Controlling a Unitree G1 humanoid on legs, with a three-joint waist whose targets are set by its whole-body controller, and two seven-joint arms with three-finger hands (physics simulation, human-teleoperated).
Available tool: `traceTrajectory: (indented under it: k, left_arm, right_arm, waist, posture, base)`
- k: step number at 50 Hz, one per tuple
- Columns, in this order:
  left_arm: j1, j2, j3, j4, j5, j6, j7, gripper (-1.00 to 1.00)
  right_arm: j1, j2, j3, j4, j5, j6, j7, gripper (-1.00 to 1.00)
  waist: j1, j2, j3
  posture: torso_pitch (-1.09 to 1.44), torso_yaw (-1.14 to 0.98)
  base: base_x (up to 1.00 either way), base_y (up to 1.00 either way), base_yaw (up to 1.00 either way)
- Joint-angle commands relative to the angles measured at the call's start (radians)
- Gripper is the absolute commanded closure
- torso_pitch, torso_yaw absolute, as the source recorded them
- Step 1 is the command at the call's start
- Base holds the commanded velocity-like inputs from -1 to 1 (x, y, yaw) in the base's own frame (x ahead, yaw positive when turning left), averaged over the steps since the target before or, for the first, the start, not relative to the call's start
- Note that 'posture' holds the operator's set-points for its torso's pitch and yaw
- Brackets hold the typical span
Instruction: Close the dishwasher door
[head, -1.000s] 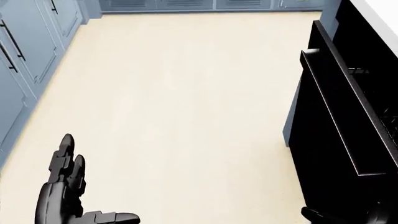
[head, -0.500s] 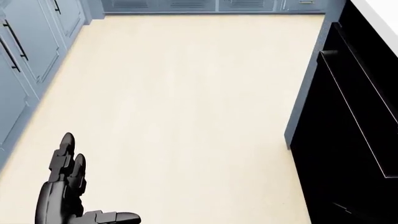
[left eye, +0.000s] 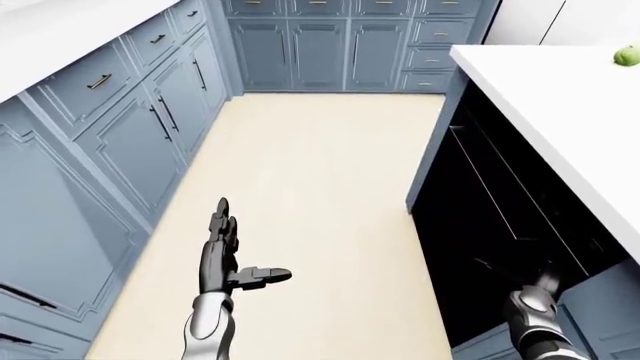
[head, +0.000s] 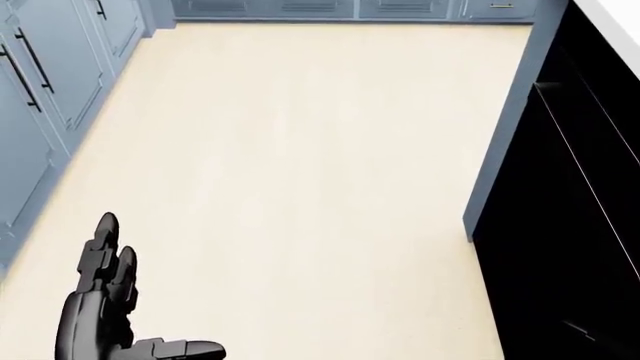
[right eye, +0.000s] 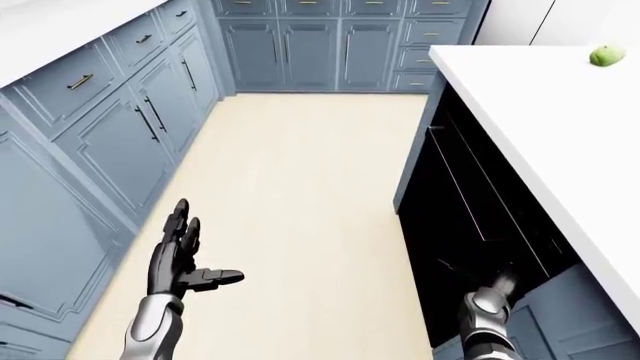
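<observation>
The black dishwasher door (left eye: 480, 217) stands nearly upright under the white counter (left eye: 560, 112), on the right of the eye views; it also fills the right edge of the head view as the door (head: 580, 247). My right hand (left eye: 538, 283) rests against the door's near end, its dark fingers stretched out and hard to separate from the black panel. My left hand (left eye: 228, 255) hovers over the floor at lower left, open, fingers spread and thumb out, holding nothing.
Blue cabinets (left eye: 130, 135) with bar handles line the left side, and more cabinets (left eye: 320, 45) run across the top. A green fruit (right eye: 606, 55) lies on the counter. Pale floor (left eye: 310, 187) runs between the cabinets and the dishwasher.
The dishwasher door has swung from partly open up toward the cabinet, and the rack inside no longer shows. The view has shifted slightly. The left hand has not moved.
</observation>
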Motion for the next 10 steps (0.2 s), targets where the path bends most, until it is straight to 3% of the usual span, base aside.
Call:
traceTrajectory:
  k: [1, 10]
  left_arm:
    - [-0.018, 0.003, 0.001, -0.041, -0.001, -0.030, -0.002, -1.00]
    - [-0.016, 0.003, 0.001, -0.044, 0.000, -0.028, -0.002, -1.00]
  right_arm:
    - [-0.024, -0.056, -0.021, -0.048, 0.007, -0.064, -0.058, -1.00]
    - [-0.025, -0.056, -0.022, -0.049, 0.011, -0.061, -0.061, -1.00]
  waist:
    - [-0.008, -0.014, -0.023]
    - [-0.008, -0.014, -0.024]
  posture:
    - [0.00, 0.00]
    - [0.00, 0.00]
  base:
    - [0.00, 0.00, 0.00]
    - [0.00, 0.00, 0.00]
